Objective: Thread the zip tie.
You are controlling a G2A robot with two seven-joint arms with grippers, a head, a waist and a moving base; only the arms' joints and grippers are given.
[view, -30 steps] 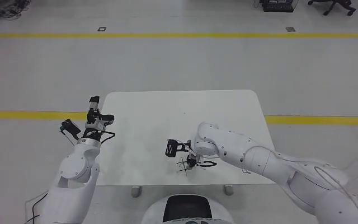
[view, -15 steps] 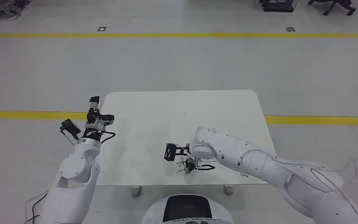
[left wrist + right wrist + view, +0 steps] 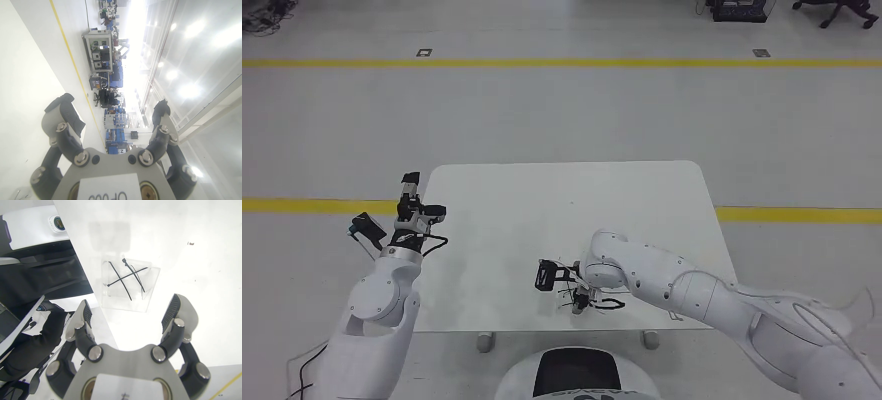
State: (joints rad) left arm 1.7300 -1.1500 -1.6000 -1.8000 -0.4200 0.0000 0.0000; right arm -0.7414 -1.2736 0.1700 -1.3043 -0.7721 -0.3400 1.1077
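Our right gripper gapes empty; just beyond its fingertips we see the black zip ties crossed in a clear tray. Our left gripper gapes empty too, well apart.

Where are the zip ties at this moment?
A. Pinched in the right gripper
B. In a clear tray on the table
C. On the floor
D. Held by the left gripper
B: the zip ties lie crossed in the clear tray on the table, and the right gripper over it is open and empty.
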